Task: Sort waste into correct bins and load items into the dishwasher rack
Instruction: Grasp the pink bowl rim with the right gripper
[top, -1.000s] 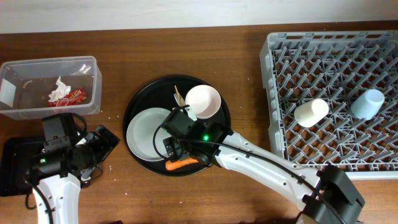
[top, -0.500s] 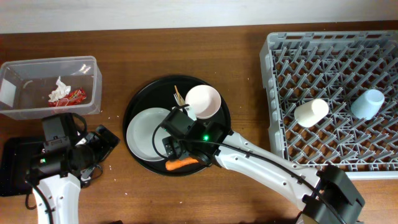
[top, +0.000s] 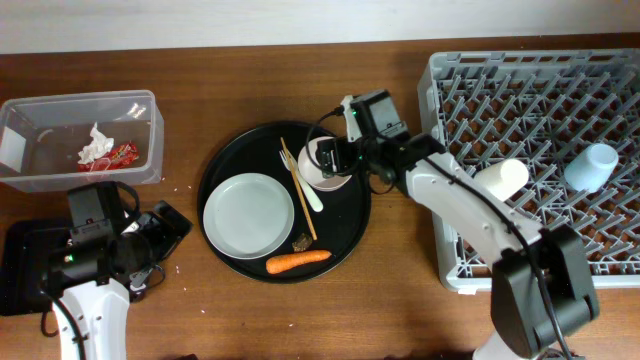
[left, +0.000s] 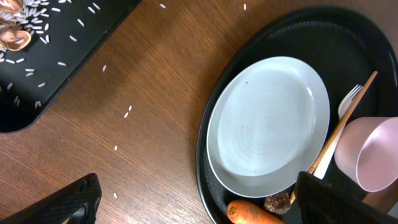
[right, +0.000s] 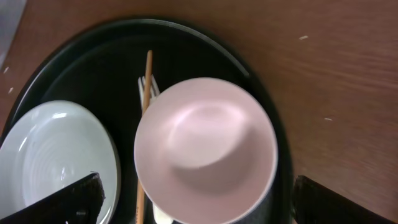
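Observation:
A white bowl (top: 322, 176) (right: 205, 149) stands at the back right of the round black tray (top: 225, 160). My right gripper (top: 335, 158) (right: 199, 208) is open just above it, with a finger on either side and not touching. The white plate (top: 248, 215) (left: 267, 124) (right: 53, 155), a wooden chopstick, a white-handled fork, an orange carrot (top: 298, 262) (left: 249, 213) and a brown scrap (top: 300, 241) lie on that tray. My left gripper (top: 160, 235) (left: 199, 205) is open and empty over the wood, left of the tray.
The clear tub (top: 80, 140) holds a red wrapper (top: 122, 153) and tissue (top: 97, 145). The shallow black tray (top: 25, 265) (left: 56, 68) holds rice grains. The grey rack (top: 540, 100) holds a white cup (top: 500, 181) and a blue cup (top: 592, 166). Grains are scattered on the table.
My right arm has swung from the tray's front, over the carrot, to the bowl at the back right. The plate and carrot are now uncovered. The left arm has not moved.

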